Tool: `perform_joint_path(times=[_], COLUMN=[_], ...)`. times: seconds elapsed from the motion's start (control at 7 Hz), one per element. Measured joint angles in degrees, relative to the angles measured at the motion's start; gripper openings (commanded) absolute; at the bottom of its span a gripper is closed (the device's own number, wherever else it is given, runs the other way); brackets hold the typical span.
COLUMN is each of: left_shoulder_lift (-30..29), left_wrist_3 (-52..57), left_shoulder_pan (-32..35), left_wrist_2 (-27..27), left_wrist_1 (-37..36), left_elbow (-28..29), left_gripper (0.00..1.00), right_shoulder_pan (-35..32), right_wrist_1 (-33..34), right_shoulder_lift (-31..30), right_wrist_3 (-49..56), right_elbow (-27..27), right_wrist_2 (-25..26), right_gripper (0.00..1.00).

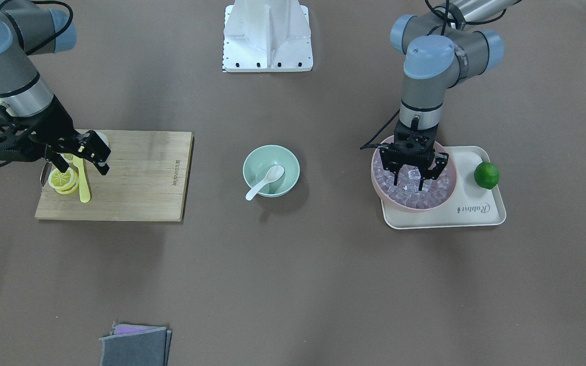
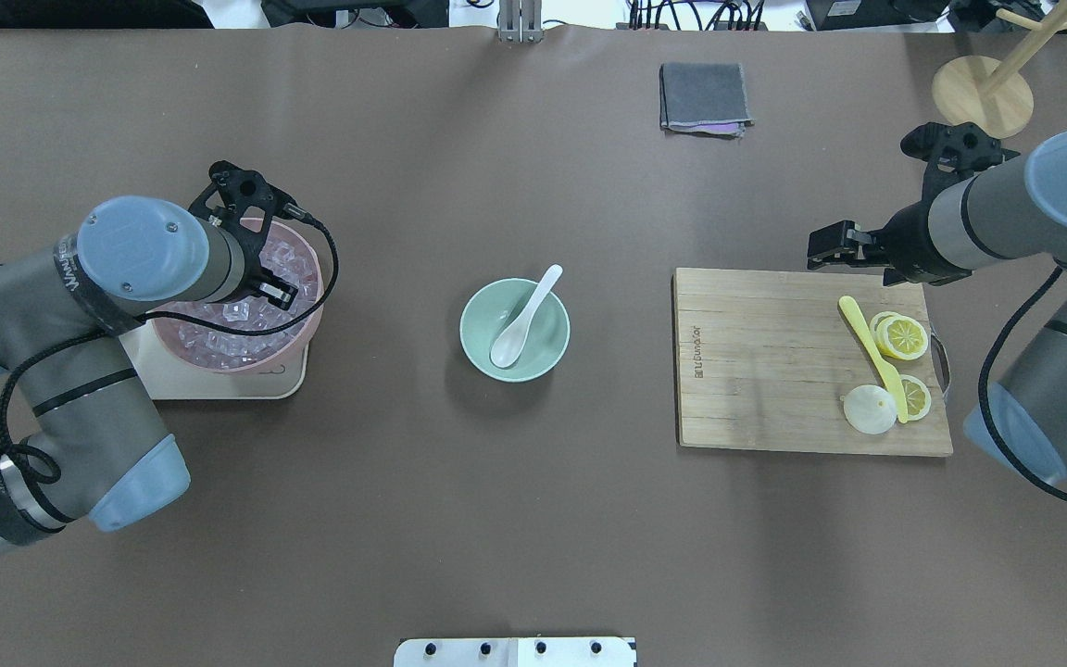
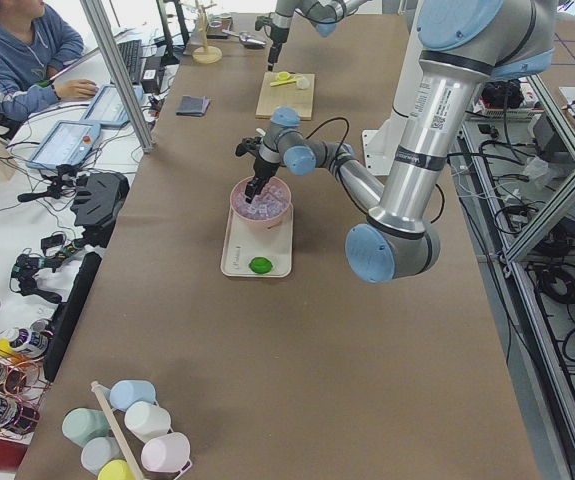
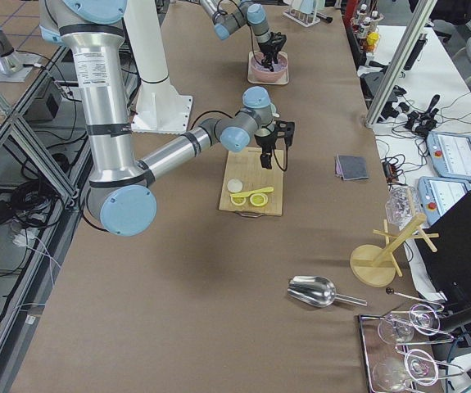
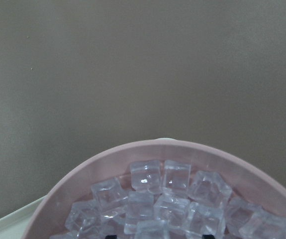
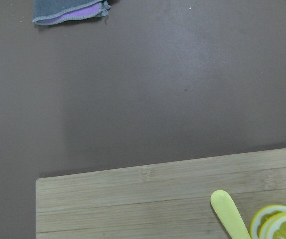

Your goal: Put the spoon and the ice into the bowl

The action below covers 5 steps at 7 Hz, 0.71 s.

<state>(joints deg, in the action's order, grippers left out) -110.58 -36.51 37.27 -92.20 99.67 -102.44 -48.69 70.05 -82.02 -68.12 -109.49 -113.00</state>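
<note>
The mint-green bowl (image 1: 262, 157) stands mid-table, also in the overhead view (image 2: 543, 347). The white spoon (image 1: 267, 180) lies in it, scoop on the bottom and handle over the rim (image 2: 524, 315). Clear ice cubes (image 5: 162, 199) fill the pink bowl (image 1: 415, 208). My left gripper (image 1: 414, 177) is open and lowered into the pink bowl, with one ice cube (image 1: 414, 174) between its fingers. My right gripper (image 1: 80, 161) is open and empty, well above the near-left part of the cutting board (image 1: 140, 178).
The pink bowl sits on a cream tray (image 1: 476, 213) with a lime (image 1: 486, 175). The board holds a yellow knife (image 1: 84, 185) and lemon slices (image 1: 63, 179). A folded grey cloth (image 1: 135, 345) lies at the operators' edge. The robot base (image 1: 267, 35) is opposite.
</note>
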Motion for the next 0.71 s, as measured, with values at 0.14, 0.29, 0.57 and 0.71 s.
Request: perform_joint_path(times=[0.14, 0.29, 0.57, 0.71], left_shoulder_lift=[-0.02, -0.01, 0.05, 0.05], left_wrist_3=[0.03, 0.04, 0.04, 0.24], left_shoulder_pan=[0.00, 0.00, 0.17, 0.46], left_wrist_2=[-0.02, -0.04, 0.03, 0.09], left_wrist_1=[0.00, 0.00, -0.02, -0.05], left_elbow=[0.03, 0.05, -0.26, -0.99], left_gripper=[0.27, 0.00, 0.00, 0.00], right_shoulder_pan=[-0.10, -0.22, -0.32, -0.53], right_wrist_1=[-0.02, -0.06, -0.08, -0.09], right_shoulder_lift=[-0.12, -0.29, -1.11, -1.66], right_wrist_3=[0.00, 0.00, 0.00, 0.00], right_elbow=[-0.07, -0.27, -1.04, -1.64], right_wrist_2=[-0.12, -0.17, -0.38, -1.00], right_gripper=[1.00, 1.00, 1.00, 1.00])
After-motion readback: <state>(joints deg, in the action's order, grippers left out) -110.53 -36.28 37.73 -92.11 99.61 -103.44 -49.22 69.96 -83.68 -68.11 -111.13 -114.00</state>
